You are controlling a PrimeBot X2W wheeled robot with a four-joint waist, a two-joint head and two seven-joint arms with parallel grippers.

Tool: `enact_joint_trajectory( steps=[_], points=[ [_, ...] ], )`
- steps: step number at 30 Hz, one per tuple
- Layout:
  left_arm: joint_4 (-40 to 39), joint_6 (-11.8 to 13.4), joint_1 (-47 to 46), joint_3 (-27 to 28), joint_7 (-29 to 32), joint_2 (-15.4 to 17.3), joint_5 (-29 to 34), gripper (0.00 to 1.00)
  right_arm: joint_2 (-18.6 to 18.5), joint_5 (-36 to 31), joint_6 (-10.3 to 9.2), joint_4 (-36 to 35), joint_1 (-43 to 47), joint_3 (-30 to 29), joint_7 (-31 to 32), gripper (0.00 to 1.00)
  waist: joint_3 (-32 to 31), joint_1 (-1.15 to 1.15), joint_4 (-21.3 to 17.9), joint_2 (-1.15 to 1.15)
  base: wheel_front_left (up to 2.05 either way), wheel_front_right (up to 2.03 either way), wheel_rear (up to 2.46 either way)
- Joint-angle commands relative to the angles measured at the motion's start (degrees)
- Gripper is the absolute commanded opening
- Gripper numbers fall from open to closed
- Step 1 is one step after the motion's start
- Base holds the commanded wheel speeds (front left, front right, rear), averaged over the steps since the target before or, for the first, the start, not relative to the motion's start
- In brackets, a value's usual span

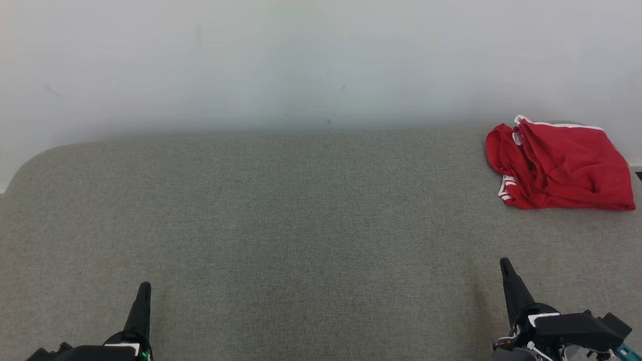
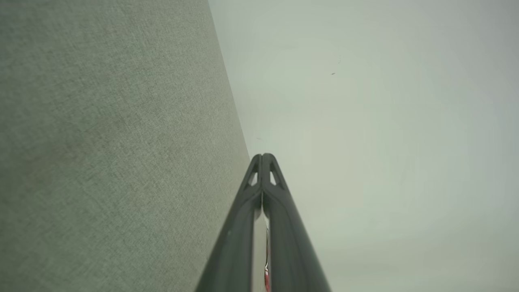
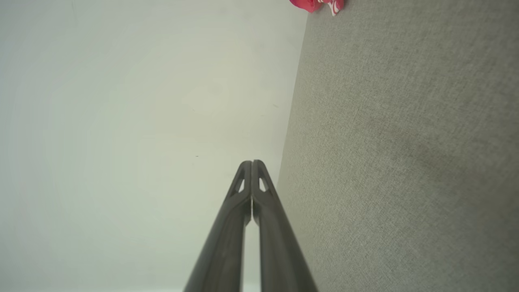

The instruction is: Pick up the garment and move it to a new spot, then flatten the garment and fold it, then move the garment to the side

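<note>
Red cloth w/ white trim, the garment (image 1: 559,165), lies bunched at the far right of the grey fabric surface (image 1: 301,225), close to the pale wall (image 1: 301,60) behind it. It's loosely doubled over itself, w/ white edging along its far edge and at its left side. Both my grippers are well apart from it.

My left gripper (image 1: 145,288) sits near left, fingers pressed together tip to tip and gripping nothing, pointing toward the far wall. The left wrist view says the same: the left gripper (image 2: 263,156) has its tips meeting, w/ grey fabric along one side and wall along the other.

My right gripper (image 1: 504,264) sits near right, also fully closed & empty-handed, fingers pointing far. It's on the near side of the garment and a bit left of it, w/ bare grey fabric between the two. In the right wrist view the right gripper (image 3: 251,163) has its fingers together at the tips. A small bit of the garment (image 3: 316,4), red w/ white stripes, pokes in at the top edge, lying on the fabric right by the wall line.
</note>
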Motion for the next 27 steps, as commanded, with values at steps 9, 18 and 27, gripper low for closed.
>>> enact_joint_trajectory(
  steps=[9,18,27],
  points=[
    [0.33,-0.77,-1.49,0.53,0.97,-0.51,-4.58,0.0,0.06,4.82,-0.11,0.24,-1.21,-0.1,0.85,0.0,0.37,0.0,-0.15,0.0,0.0,0.0,0.0],
    [0.61,-0.99,-1.81,0.77,1.51,-0.78,-7.64,0.0,0.08,7.88,-0.12,0.51,-1.67,-0.11,1.36,0.0,0.69,0.0,-0.29,0.0,0.0,0.0,0.0],
    [0.59,-0.94,-1.78,0.74,1.5,-0.77,-7.63,0.0,0.08,7.89,-0.12,0.51,-1.63,-0.1,1.36,0.0,0.69,0.0,-0.29,0.0,0.0,0.0,0.0]
  ],
)
